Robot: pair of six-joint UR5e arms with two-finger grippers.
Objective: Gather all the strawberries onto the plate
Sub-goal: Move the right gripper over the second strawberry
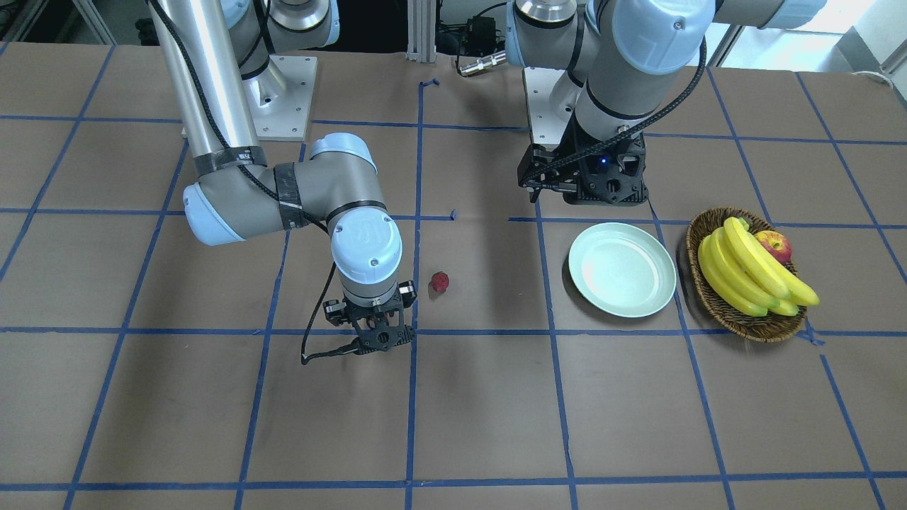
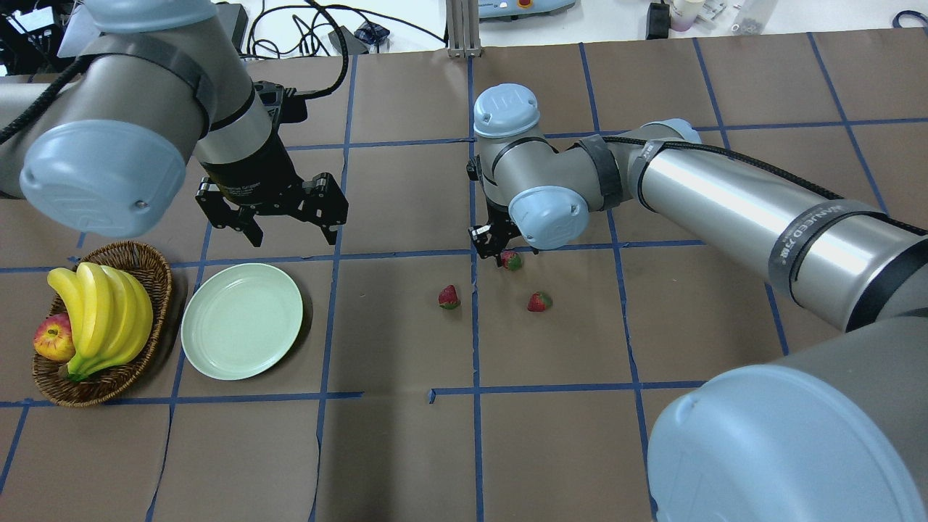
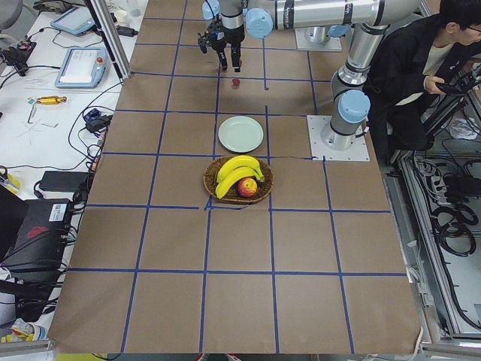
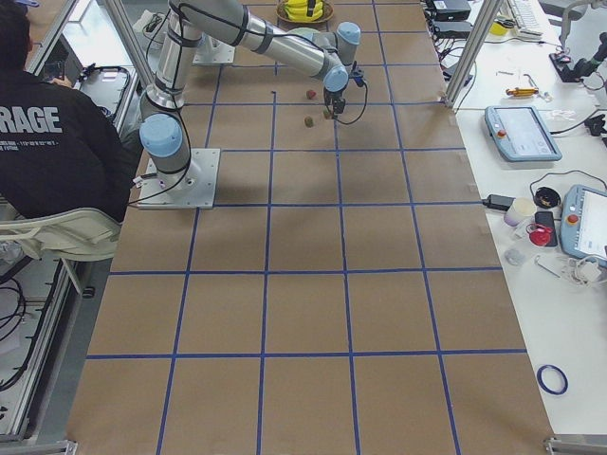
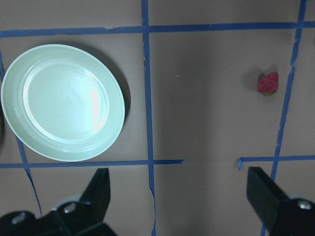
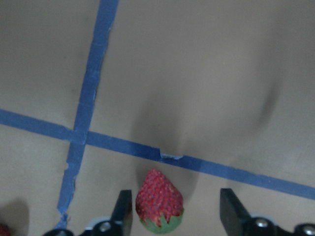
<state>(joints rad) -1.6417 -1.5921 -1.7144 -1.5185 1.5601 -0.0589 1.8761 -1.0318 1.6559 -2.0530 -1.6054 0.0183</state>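
Note:
Three strawberries lie on the table in the overhead view: one left of the middle tape line, one right of it, and one under my right gripper. In the right wrist view that gripper is open, and this strawberry sits between its fingers, close to the left one. The pale green plate is empty at the left. My left gripper hangs open and empty above the plate's far side. Its wrist view shows the plate and one strawberry.
A brown wicker basket with bananas and a red apple stands just left of the plate. Blue tape lines grid the brown table. Operators sit at the robot's side in both side views.

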